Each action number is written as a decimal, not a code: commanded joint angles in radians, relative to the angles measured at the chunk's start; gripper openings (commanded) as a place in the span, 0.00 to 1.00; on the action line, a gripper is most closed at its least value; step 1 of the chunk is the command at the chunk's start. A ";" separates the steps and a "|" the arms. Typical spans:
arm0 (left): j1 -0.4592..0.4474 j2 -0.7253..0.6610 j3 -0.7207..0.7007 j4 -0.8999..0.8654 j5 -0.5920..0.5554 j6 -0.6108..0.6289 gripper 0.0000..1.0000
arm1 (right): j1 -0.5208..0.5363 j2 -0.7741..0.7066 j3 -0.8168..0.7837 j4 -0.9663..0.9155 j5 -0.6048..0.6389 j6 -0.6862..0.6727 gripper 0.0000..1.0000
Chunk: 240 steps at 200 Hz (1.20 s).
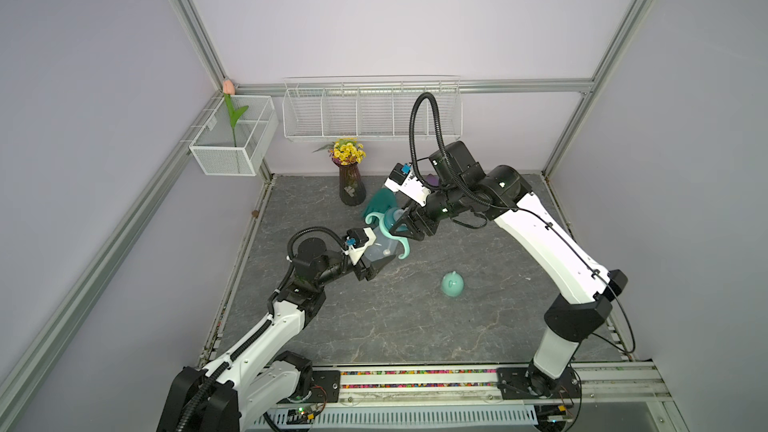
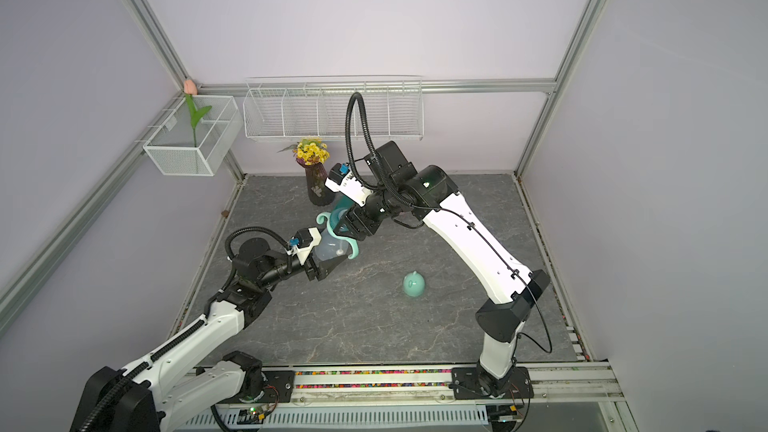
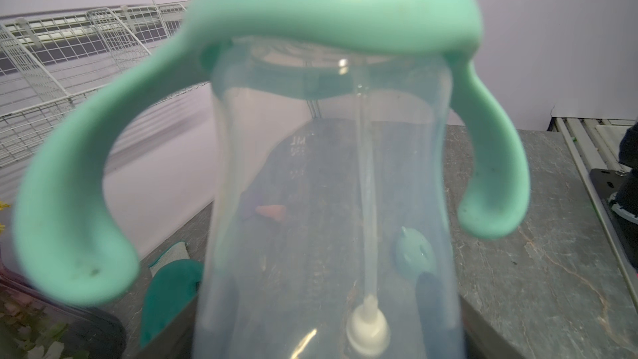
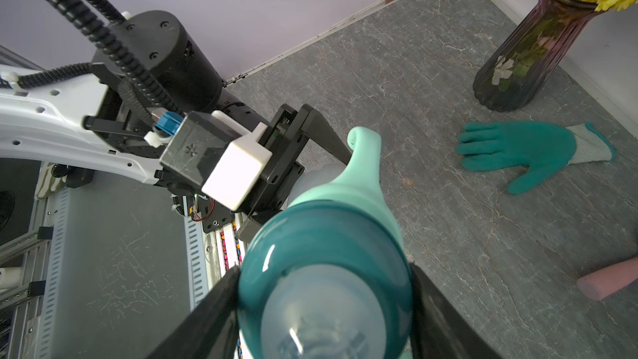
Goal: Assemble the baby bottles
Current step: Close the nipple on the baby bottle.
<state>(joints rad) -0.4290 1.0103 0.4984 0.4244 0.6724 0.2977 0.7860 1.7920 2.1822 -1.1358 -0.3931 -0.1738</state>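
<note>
You have the bottle body (image 1: 380,249) off the bench (image 1: 415,326), tilted, at the middle of both top views, held between the two arms. Your left pincer (image 1: 379,263) is clamped on its lower end. Your right pincer (image 4: 324,271) is closed on the teal collar (image 4: 310,236) at the top, one finger on each side.

The handled ring (image 3: 331,1) sits round the neck under that collar. The straw (image 3: 366,184) hangs inside, its bulbous end near the base. Whether the collar is screwed fully home, you cannot tell from here.

Expect the body to be light, thin-walled and smooth. It will likely flex or slip if squeezed hard, so a low hold on the widest part suits it. The collar looks stiffer and is the better place to twist from. Stay off the curved handles, which would probably spring.

The domed cap (image 1: 452,283) lies alone on the bench, lower right of the bottle in the top views. It is probably light and slick, and inclined to roll. Take it across the sides near the rim, not by the nub. The glove (image 4: 524,150) lies well apart.
</note>
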 commanded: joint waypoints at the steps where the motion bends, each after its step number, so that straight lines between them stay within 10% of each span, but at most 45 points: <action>1: -0.010 -0.025 0.042 0.001 0.040 0.034 0.00 | -0.002 0.024 0.023 -0.031 0.000 -0.027 0.46; 103: -0.012 -0.037 0.041 -0.009 0.013 0.047 0.00 | -0.007 0.065 0.047 -0.045 0.006 0.011 0.47; 190: -0.042 -0.059 -0.014 0.050 -0.241 0.119 0.00 | -0.001 0.099 -0.020 0.137 0.081 0.393 0.46; 240: -0.063 -0.076 -0.031 0.077 -0.321 0.134 0.00 | 0.009 0.078 -0.068 0.259 0.097 0.537 0.74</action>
<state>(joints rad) -0.4690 0.9688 0.4637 0.3977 0.3420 0.3843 0.7872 1.8610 2.1448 -0.9886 -0.3256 0.2775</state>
